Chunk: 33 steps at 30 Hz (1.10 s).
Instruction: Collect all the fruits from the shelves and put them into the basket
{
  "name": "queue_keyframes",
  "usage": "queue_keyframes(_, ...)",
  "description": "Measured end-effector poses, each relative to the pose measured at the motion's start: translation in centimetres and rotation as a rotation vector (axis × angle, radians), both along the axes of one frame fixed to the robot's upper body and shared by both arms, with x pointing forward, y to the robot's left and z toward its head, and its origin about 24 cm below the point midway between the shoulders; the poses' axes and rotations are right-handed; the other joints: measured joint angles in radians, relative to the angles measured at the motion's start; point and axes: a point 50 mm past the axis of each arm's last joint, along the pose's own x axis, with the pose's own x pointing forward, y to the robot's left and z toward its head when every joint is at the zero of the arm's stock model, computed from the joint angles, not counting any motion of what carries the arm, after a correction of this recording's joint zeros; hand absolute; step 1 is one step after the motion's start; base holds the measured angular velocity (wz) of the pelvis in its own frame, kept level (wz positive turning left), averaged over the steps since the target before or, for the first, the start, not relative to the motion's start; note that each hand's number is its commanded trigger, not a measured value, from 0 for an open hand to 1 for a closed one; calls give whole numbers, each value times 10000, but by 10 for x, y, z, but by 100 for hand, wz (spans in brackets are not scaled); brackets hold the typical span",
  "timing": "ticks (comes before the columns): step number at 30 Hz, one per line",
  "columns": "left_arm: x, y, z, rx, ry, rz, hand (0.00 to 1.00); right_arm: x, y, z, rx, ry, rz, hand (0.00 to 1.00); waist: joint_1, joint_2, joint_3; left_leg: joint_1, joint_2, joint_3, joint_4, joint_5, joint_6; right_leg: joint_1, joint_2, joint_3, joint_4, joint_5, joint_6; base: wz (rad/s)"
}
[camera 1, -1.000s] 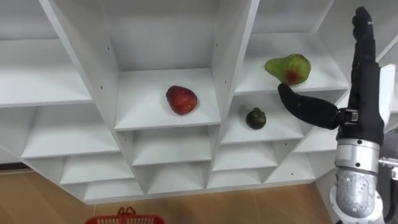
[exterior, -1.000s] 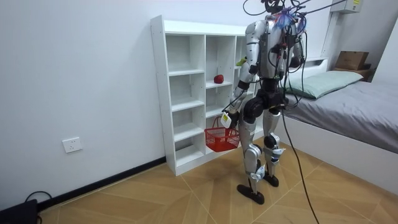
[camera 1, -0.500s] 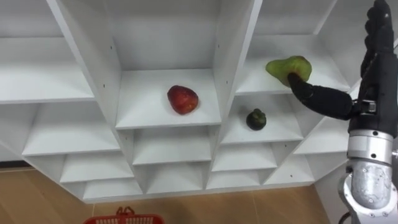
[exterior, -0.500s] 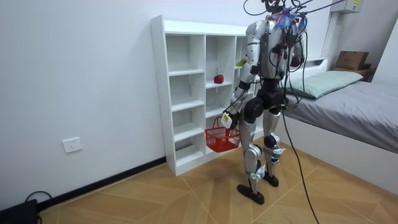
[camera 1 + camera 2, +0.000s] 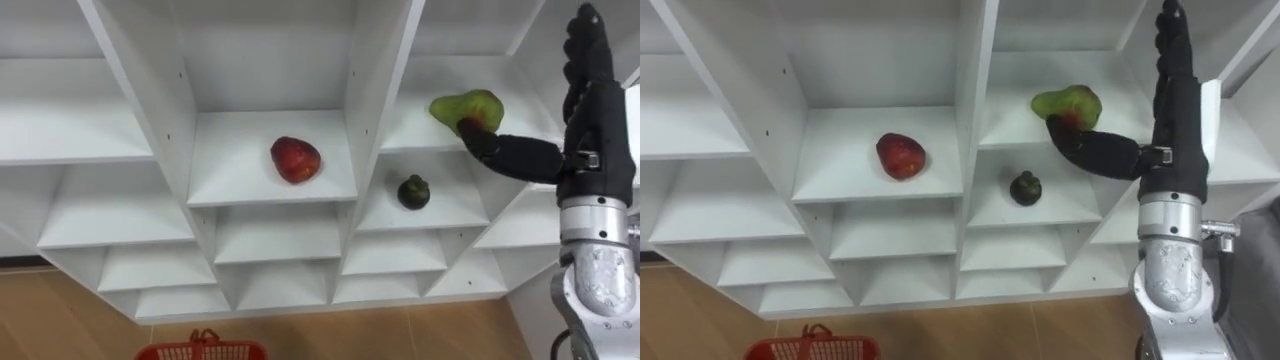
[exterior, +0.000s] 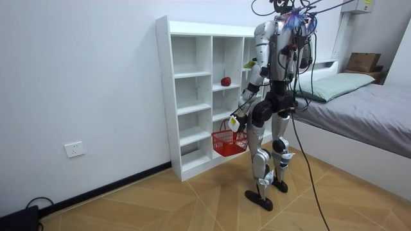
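My left hand (image 6: 235,120) hangs low in front of the tall white open-shelved closet (image 5: 371,80), its fingers hooked on the handle of the red plastic basket (image 6: 229,144). In the closet's middle column a glossy red apple-like fruit (image 5: 295,160) lies alone on its shelf. In the closet's right column a small dark green round fruit (image 5: 412,191) sits on the lower shelf, and a green pear with a red blush (image 5: 465,108) lies on its side one shelf above. My right hand (image 5: 588,150) is at that upper shelf, fingers straight up and spread wide from the thumb, whose tip is still short of the pear's near side; nothing is held yet. I judge the pear light, smooth and easily bruised, likely to roll. I would wrap its broad belly, not the narrow neck.
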Motion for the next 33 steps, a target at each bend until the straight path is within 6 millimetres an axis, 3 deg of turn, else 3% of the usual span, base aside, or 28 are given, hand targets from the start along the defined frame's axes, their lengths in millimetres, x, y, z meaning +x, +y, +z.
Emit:
queue_keyframes(9, -2, 1, 0, 60, 31, 90, 100, 3, 0, -5, -148, 438, 468, 0, 29, 51, -13, 24, 21, -113, 7, 1, -1, 63, -48, -459, 7, 11, -18, 1)
queue_keyframes(18, -2, 3, 0, 94, 35, 274, 100, 6, -4, -18, -94, 1224, 656, 0, 194, -41, -11, 16, 63, -197, 128, 2, -3, 175, -56, -651, 3, 31, -50, 4)
queue_keyframes(33, -3, 4, 0, 95, 106, 508, 100, 11, -7, -24, 141, 1659, 686, 0, 227, -82, 0, 4, 51, -282, 160, 3, -3, 236, -109, -949, -31, 31, -53, 0)
